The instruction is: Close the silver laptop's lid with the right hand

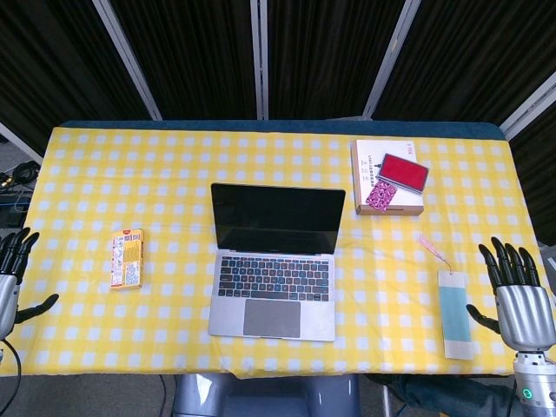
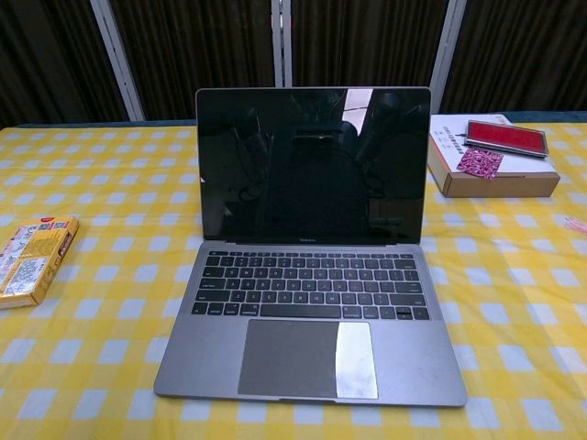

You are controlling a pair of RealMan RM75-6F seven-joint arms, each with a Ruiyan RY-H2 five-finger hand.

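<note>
An open silver laptop (image 1: 274, 261) sat mid-table while the right hand (image 1: 519, 300) and left hand (image 1: 10, 278) rested at the edges, fingers spread, empty.

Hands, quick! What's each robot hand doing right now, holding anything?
Left hand: open, fingers apart, holding nothing, at the table's left edge.
Right hand: open, fingers spread, holding nothing, not touching the laptop.

Yellow snack box (image 1: 127, 258) left, cardboard box (image 1: 387, 198) (red case (image 1: 403, 172) atop), bookmark (image 1: 455, 324) right
</note>
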